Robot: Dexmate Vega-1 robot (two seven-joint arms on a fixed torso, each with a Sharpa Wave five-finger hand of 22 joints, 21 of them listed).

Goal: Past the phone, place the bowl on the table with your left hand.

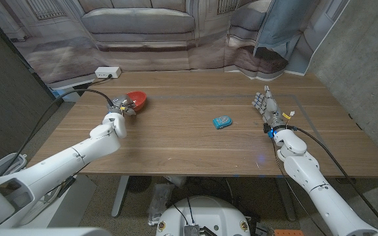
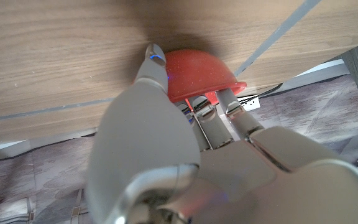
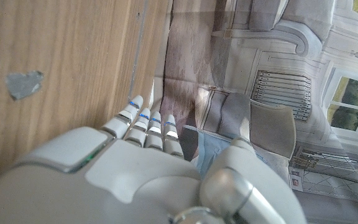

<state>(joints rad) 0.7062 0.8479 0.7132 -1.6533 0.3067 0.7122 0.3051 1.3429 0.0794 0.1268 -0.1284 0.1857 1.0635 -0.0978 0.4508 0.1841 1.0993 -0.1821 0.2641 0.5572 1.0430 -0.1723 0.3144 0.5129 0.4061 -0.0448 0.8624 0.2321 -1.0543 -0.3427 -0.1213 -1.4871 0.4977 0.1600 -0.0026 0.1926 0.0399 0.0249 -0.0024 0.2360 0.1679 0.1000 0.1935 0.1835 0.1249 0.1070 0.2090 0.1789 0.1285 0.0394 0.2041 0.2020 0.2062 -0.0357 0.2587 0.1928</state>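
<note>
The left hand (image 1: pixel 121 109) grips the red bowl (image 1: pixel 137 99) by its near rim, the bowl's base at the wooden table (image 1: pixel 189 144), over toward the table's left side. The small blue phone (image 1: pixel 222 122) lies near the centre, well apart from it. The right hand (image 1: pixel 267 105), fingers extended and holding nothing, waits on the right side.

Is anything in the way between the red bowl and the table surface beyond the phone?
Nothing visible. The left robot hand holds the red bowl at the table's far left; the phone lies apart, mid-table.
</note>
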